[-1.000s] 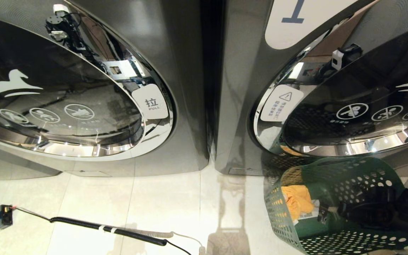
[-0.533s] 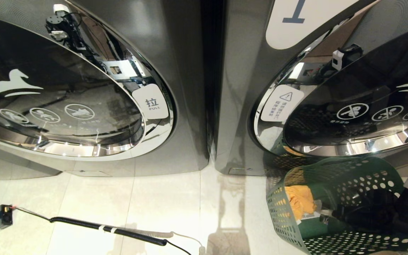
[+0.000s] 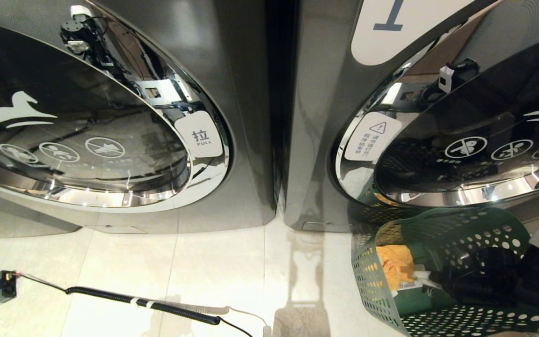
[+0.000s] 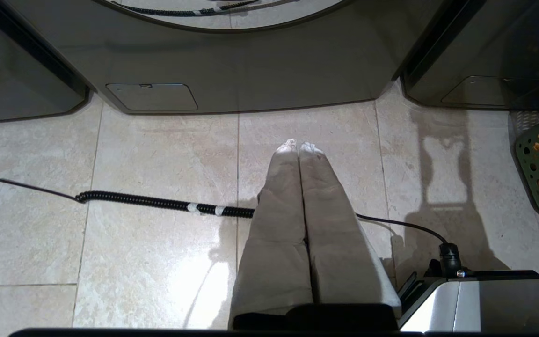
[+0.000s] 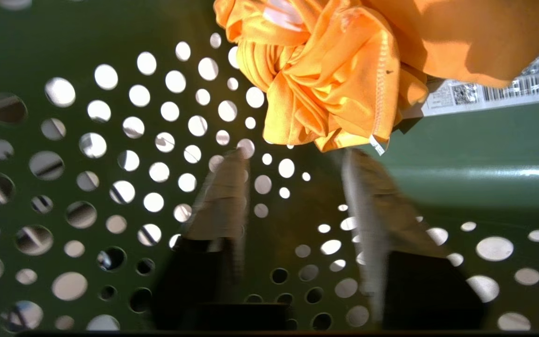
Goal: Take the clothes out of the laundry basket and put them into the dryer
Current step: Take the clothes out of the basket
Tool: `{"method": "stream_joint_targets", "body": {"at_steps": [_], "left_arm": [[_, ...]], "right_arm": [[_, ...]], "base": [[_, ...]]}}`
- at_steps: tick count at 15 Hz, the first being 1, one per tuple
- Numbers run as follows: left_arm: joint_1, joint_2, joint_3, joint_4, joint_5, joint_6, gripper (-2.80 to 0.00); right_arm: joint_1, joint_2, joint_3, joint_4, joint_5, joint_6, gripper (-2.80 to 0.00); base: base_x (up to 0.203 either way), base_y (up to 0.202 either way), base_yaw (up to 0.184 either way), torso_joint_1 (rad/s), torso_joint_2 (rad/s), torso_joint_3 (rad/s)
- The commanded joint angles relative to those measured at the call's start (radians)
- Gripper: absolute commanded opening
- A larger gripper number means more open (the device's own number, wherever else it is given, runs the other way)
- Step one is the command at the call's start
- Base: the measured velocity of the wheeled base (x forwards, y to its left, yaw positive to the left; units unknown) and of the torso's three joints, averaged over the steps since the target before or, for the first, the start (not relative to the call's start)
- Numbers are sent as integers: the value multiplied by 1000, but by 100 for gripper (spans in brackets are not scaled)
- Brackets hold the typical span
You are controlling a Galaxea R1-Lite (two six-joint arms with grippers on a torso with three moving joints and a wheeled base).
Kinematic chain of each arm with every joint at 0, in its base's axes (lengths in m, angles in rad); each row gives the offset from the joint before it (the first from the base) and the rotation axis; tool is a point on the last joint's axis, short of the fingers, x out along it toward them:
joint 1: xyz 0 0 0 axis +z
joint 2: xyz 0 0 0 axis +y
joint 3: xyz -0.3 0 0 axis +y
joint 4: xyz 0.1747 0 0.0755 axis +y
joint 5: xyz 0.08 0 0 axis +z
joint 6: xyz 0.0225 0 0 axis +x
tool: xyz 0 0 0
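Step in hand, as judged: the reach for a garment, no grasp made yet. The right gripper (image 5: 293,159) is inside the green laundry basket (image 3: 372,281), which stands on the floor at the near right, in front of the right-hand dryer (image 3: 461,154). Its two fingers (image 5: 225,196) stand apart with nothing between them; the orange garment (image 5: 335,79) lies just beyond the fingertips, bunched against the basket's perforated wall. A white label with a barcode (image 5: 494,91) lies beside the garment, partly under it.

In the head view the orange garment (image 3: 393,264) sits at the left side of the basket, with the dark right arm (image 3: 489,276) reaching in from the right.

The left gripper (image 4: 299,150) hangs over the floor tiles, fingers pressed together and empty, above a coiled black cable (image 4: 157,203).

Both dryer doors appear shut; the left one carries a pull tag (image 3: 201,135).

Next move, as judged: advance the open fingers around a fold of the orange cloth, avoiding the label, then close and lift clear of the basket rim. A door needs opening before loading.
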Motion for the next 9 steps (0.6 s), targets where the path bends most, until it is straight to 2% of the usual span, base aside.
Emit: {"method": "stream_joint_targets", "body": {"at_steps": [1,5,9], "left_arm": [[0,0,2,0,0,0,-280],[0,1,1,0,0,0,-280],[0,1,0,0,0,0,-280]], "right_arm": [[9,7,1,-20,4,32,0],[24,51,-15,-107,-29,119,0],[35,123,-105,-120,-108,112,0]], "base": [[0,0,0,0,0,0],[0,0,0,0,0,0],[0,0,0,0,0,0]]}}
